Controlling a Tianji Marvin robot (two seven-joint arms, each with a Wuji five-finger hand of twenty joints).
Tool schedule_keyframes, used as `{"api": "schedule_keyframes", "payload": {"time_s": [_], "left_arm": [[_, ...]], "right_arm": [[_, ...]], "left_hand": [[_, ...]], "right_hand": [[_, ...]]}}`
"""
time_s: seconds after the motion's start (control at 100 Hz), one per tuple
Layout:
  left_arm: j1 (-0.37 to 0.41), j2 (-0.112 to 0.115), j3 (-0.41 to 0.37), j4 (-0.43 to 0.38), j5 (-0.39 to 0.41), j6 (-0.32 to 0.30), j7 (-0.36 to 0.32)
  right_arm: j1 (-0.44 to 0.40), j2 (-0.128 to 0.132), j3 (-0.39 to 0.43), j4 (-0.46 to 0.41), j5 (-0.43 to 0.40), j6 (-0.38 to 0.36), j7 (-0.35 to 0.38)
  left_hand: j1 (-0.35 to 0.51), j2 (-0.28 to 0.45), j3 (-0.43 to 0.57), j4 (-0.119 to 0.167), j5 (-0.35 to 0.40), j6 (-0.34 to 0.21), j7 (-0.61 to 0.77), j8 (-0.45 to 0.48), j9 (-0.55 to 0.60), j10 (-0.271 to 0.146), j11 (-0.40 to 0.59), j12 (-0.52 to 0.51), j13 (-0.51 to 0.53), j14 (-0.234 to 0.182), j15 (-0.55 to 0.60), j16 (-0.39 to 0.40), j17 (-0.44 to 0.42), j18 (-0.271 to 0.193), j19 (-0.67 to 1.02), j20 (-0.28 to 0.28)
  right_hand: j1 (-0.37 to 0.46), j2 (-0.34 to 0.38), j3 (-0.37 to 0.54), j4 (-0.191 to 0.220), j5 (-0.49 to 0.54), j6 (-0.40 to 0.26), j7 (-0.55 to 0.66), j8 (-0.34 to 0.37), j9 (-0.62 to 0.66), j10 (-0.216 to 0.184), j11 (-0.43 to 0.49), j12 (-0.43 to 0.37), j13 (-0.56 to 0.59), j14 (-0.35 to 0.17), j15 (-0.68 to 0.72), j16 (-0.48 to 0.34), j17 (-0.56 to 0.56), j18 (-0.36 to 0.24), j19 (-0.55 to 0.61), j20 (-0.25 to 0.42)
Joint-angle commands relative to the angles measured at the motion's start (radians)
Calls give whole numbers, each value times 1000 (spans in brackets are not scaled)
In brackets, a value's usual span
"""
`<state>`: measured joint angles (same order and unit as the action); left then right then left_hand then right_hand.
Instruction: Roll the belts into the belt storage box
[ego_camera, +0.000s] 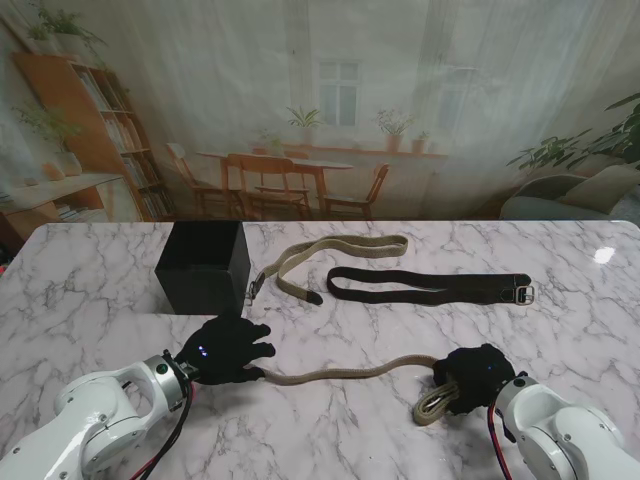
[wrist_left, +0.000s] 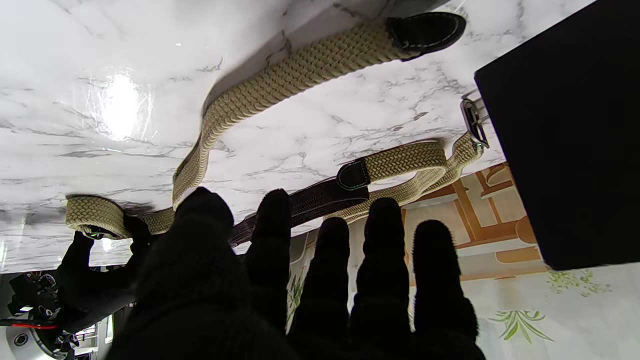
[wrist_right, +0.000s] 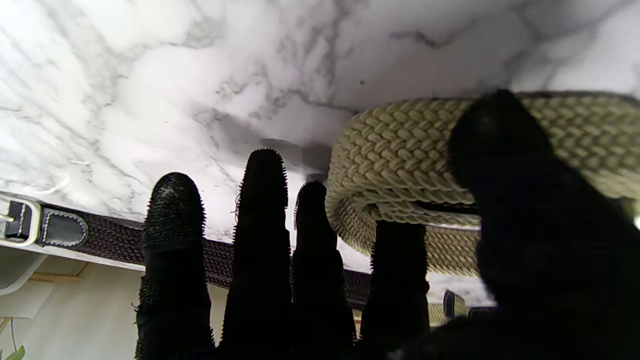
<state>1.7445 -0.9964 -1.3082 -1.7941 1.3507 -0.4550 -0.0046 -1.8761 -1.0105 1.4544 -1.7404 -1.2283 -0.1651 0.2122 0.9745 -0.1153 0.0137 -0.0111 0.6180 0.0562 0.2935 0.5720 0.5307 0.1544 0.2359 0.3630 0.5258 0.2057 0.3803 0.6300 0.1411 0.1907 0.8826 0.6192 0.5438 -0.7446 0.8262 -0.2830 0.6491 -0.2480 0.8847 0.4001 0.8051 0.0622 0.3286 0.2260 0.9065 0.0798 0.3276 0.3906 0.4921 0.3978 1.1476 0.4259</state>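
My right robot hand (ego_camera: 478, 375) is pinching the tan belt's (ego_camera: 340, 373) coiled end — my left robot hand (ego_camera: 228, 350) is hovering spread over its tip on the bench (ego_camera: 90, 290).

Three belts (ego_camera: 345, 373) (ego_camera: 330, 257) (ego_camera: 430, 288), one black box (ego_camera: 203, 267), two hands (ego_camera: 228, 351) (ego_camera: 476, 377)

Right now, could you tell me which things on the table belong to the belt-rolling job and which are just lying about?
Job:
- beige woven belt being rolled, in the right hand
- second beige belt
- dark brown belt
- black storage box
- left hand, hovering over the tail end

Lying about:
- nothing visible on the marble table
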Motion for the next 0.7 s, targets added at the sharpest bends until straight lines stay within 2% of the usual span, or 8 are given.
{"api": "schedule_keyframes", "payload": {"time_s": [0.0, 0.04, 0.14, 0.19, 0.32, 0.42, 0.58, 0.69], "left_arm": [[-1, -1, 4, 3, -2, 2, -17], [-1, -1, 4, 3, -2, 2, -17], [-1, -1, 4, 4, -2, 2, -16], [-1, -1, 4, 4, -3, 3, -16], [-4, -1, 5, 6, -4, 3, -15], [-8, -1, 7, 6, -6, 2, -13], [-18, -2, 10, 5, -10, 1, -11], [-27, -2, 16, 7, -14, -1, -13]], "right_arm": [[-3, -8, -17, 33, 15, 12, -36], [0, -10, -23, 44, 22, 17, -66], [5, -15, -34, 63, 35, 28, -124], [8, -15, -35, 70, 29, 28, -147], [13, -19, -38, 85, 36, 35, -186], [17, -22, -37, 96, 43, 50, -207], [21, -25, -34, 120, 42, 75, -248], [22, -27, -33, 138, 42, 85, -281]], "left_hand": [[11, 34, -16, 7, 18, 9, 10, 6, -23, 4, -19, -6, -5, -1, -25, -1, -11, 33, -23, 4], [11, 33, -16, 7, 18, 7, 10, 6, -23, 3, -19, -6, -6, -2, -25, -1, -12, 33, -23, 4], [10, 34, -16, 7, 19, 9, 10, 6, -23, 5, -19, -6, -6, 0, -25, -1, -12, 33, -23, 4], [8, 35, -17, 7, 19, 9, 10, 6, -24, 4, -19, -6, -7, -1, -25, -1, -12, 33, -23, 4], [6, 35, -17, 7, 20, 8, 10, 6, -24, 5, -20, -6, -7, -1, -25, -1, -13, 33, -24, 4], [6, 36, -16, 7, 20, 9, 10, 5, -24, 5, -20, -6, -7, -1, -26, -1, -12, 32, -23, 4], [2, 37, -18, 7, 19, 10, 9, 5, -26, 6, -21, -6, -8, 0, -26, -1, -13, 33, -24, 4], [4, 38, -17, 7, 19, 8, 9, 5, -27, 5, -21, -6, -7, -2, -25, 0, -13, 33, -24, 4]], "right_hand": [[7, 79, 101, 13, 103, -53, 156, 59, 109, -77, 38, 5, 34, 3, -8, -14, -4, 67, -7, 10], [15, 90, 109, 16, 104, -50, 158, 58, 173, -86, 64, 15, 57, -7, 3, -11, 0, 72, -6, 11], [45, 113, 120, 19, 105, -54, 144, 29, 312, -64, 103, 50, 109, -30, 35, 5, -29, 77, -22, 10], [51, 115, 128, 20, 95, -50, 121, 2, 410, -67, 131, 75, 146, -50, 56, 15, -33, 58, -22, 12], [38, 118, 130, 16, 105, -12, 113, -32, 514, -83, 145, 116, 186, -71, 77, 27, -24, 11, -5, 21], [-22, 127, 109, 6, 124, 9, 124, -47, 523, -81, 124, 117, 185, -65, 75, 26, -27, 12, 1, 22], [-58, 172, 58, 0, 194, -24, 177, -21, 468, -26, 92, 119, 153, -18, 67, 28, -60, 61, -10, 24], [-72, 188, 35, 5, 259, 0, 192, -30, 360, -17, 48, 110, 116, 6, 58, 30, -61, 66, -11, 28]]}}
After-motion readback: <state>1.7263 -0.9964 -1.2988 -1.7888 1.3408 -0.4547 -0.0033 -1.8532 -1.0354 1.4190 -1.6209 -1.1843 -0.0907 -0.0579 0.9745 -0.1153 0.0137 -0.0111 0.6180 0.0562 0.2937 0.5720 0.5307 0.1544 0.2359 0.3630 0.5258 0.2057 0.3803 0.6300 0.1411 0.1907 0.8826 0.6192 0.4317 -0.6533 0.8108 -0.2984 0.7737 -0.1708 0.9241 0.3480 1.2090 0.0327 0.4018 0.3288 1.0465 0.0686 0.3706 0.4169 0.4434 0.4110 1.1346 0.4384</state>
